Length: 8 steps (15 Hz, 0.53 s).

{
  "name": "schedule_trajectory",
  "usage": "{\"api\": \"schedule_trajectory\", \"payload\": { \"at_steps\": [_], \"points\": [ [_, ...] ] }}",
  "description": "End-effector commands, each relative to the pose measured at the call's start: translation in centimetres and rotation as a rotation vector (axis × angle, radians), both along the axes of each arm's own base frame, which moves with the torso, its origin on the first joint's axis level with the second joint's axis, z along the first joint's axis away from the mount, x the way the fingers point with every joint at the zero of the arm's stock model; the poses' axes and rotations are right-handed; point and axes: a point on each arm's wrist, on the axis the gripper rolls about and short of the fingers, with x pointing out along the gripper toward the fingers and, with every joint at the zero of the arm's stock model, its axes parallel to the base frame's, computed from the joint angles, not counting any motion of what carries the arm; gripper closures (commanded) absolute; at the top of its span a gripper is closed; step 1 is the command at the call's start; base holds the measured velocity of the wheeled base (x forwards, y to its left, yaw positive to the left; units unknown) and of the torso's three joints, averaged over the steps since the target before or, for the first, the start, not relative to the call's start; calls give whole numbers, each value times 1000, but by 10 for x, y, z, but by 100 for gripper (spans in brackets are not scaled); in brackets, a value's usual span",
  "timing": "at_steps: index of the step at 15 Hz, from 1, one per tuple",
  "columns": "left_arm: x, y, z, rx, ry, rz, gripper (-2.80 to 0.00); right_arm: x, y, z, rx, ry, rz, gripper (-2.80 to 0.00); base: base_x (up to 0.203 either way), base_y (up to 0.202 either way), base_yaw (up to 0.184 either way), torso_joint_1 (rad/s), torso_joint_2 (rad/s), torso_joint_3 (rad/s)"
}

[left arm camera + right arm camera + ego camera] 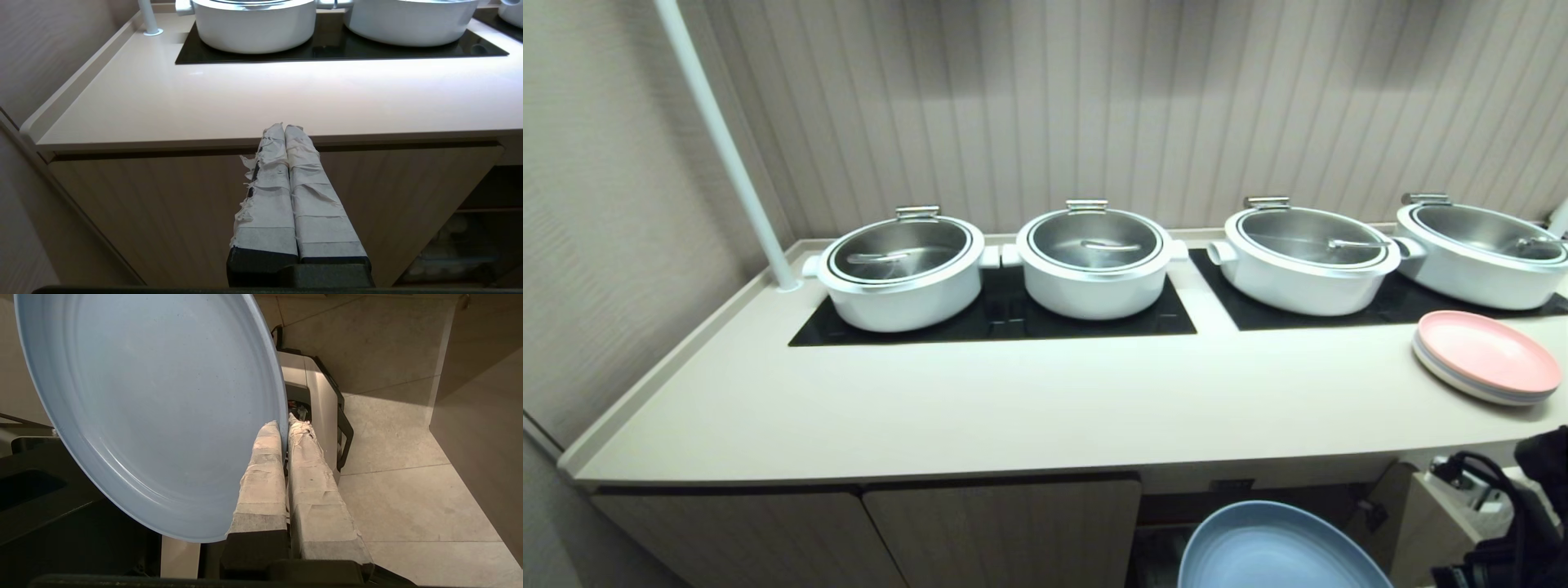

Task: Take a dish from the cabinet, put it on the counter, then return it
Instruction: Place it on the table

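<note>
Right tool (284, 428) is pinching the rim of the dish (155, 408), taped fingers (265, 473) closed on the edge, 1 pad on the inner face and 1 behind. Dish is a light-blue plate, hanging in the air below the tabletop (1013, 408) edge, in front of the cabinet (1005, 531) where the right-hand door is standing open. From the head view the dish (1274, 547) is showing its hollow face upward, low and out in front of the open bay. Not yet on the tabletop.

Left tool (284, 130) is idling with its 2 taped fingers pressed together on nothing, pointed at the closed cabinet door under the tabletop lip.

On the tabletop: 4 white pots (903, 273) with glass lids sitting on black cooktop panels (996, 318), and a stack of plates (1486, 359) with a pink 1 on top at the right end. A broad bare stretch lies in front of the pots.

Handling guess: the dish looks stiff, light, matte, probably plastic, so unlikely to shatter but apt to pivot in a single-point rim pinch. The hold is at 1 edge only, so the far side will be wanting to droop or swing. The low raised rim is the sensible place to grip; the flat centre gives nothing to pinch. Setting down wants the free edge touching first.
</note>
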Motion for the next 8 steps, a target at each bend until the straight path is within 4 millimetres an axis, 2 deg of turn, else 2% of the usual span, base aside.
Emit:
{"api": "schedule_trajectory", "payload": {
  "at_steps": [1,8],
  "points": [
    [0,0,0,0,0,2,0,0,0,0,2,0,1,0,0,0,0,63,-124,-59],
    [0,0,0,0,0,0,0,0,0,0,1,0,0,0,0,0,0,67,-137,-68]
  ]
}}
